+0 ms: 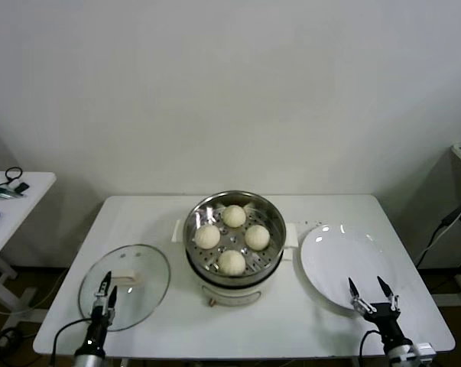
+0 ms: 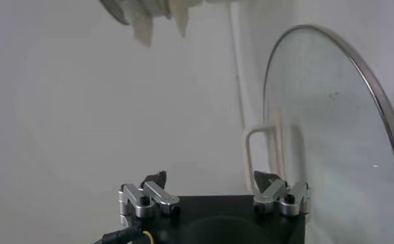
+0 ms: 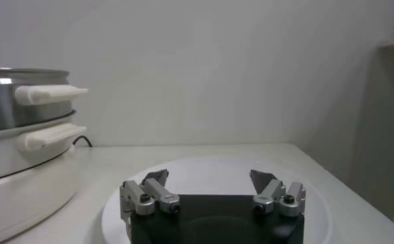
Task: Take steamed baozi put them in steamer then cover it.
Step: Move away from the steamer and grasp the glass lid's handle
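Note:
Several cream-white baozi (image 1: 232,237) lie in the shiny steamer (image 1: 202,212) on its white pot base in the table's middle. The glass cover (image 1: 142,267) with its cream bar handle (image 1: 126,281) lies flat on the table to the steamer's left; it also shows in the left wrist view (image 2: 329,126). My left gripper (image 1: 106,289) is open and empty over the cover's near part, by the handle (image 2: 262,151). My right gripper (image 1: 371,289) is open and empty over the near edge of the white plate (image 1: 333,260). The steamer's side (image 3: 11,99) shows in the right wrist view.
The white plate (image 3: 210,172) lies to the right of the steamer and holds nothing. A small white side table (image 1: 8,200) with dark items stands at the far left. The table's front edge is near both grippers.

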Robot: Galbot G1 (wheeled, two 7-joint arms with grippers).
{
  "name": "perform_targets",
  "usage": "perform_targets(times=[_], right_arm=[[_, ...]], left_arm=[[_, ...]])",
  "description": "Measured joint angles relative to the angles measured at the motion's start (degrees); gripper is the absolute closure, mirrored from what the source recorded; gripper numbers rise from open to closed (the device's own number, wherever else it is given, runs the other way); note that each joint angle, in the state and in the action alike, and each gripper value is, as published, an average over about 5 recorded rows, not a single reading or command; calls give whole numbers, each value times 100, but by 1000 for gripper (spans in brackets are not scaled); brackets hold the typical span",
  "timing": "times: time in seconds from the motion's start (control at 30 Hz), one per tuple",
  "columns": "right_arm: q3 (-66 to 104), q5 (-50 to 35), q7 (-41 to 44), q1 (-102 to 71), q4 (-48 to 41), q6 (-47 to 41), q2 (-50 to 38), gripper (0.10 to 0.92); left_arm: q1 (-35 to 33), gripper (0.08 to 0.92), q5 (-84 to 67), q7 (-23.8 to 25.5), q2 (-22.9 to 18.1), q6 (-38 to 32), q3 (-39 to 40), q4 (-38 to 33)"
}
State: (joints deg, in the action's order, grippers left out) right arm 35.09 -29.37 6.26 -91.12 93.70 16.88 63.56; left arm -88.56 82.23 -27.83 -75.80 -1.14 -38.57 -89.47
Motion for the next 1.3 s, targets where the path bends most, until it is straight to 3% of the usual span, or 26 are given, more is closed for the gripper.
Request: perform_targets(times=[0.57,1.3], right_arm=[[41,151,-5,-90,-6,122,204,203],[25,290,-72,-7,94,63,242,203]], left_arm=[[810,197,161,253,-16,151,177,598],[871,810,-160,409,93,186,203,686]])
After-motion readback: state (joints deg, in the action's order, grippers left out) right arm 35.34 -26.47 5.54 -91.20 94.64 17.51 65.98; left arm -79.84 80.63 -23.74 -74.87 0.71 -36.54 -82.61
